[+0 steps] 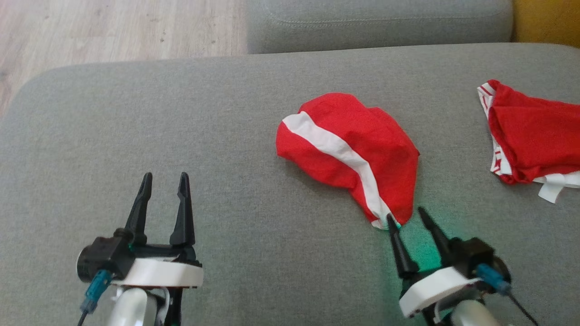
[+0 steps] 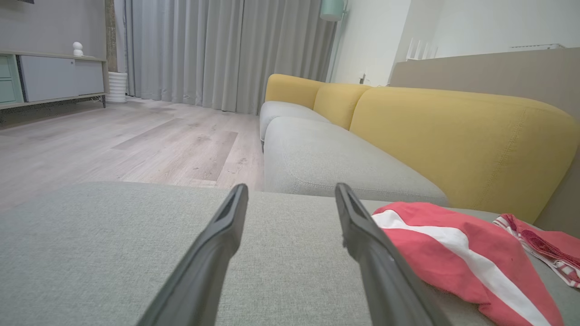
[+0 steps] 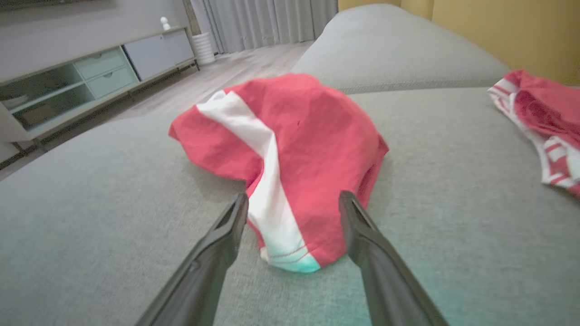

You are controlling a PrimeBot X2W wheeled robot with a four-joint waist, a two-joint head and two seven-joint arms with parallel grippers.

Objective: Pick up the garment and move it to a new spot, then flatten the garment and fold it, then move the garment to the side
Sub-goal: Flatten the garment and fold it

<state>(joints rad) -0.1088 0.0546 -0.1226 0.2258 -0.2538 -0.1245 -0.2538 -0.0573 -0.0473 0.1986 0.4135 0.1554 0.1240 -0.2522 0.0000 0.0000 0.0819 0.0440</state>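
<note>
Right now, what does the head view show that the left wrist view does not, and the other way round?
Head view's own: the right end effector, open, with its fingertips at the near corner of the striped garment.
Left wrist view's own: the curtain and the cabinet.
Shared: the backrest in yellow, the cushion, the striped garment, the second garment, the floor, and the left end effector, open over bare cushion.
</note>
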